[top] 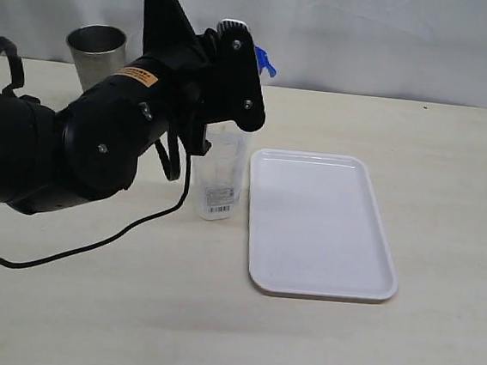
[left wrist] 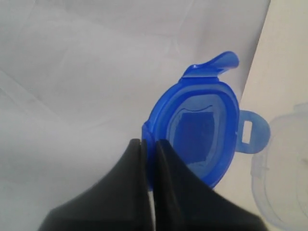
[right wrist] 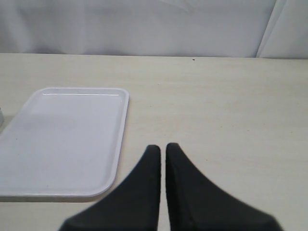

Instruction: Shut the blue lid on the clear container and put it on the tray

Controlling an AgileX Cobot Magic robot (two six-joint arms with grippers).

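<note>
A pale worktop [top: 84, 314] lies before a white cloth backdrop. A steel cup [top: 95, 47] stands at the far left. The left claw [left wrist: 148, 143] pinches the rim of the blue lid [left wrist: 197, 130], above the clear container [top: 219, 180]. The container stands upright just left of the tray [top: 317, 267]. The right claw [right wrist: 162, 149] is closed on nothing.

One blue lid [left wrist: 202, 132], one clear container [top: 220, 176], one white tray [top: 321, 229] and one steel cup [top: 96, 52]. Two black robot hands show: the left hand [left wrist: 148, 142] and the right hand [right wrist: 162, 147]. One bench [top: 454, 151].
</note>
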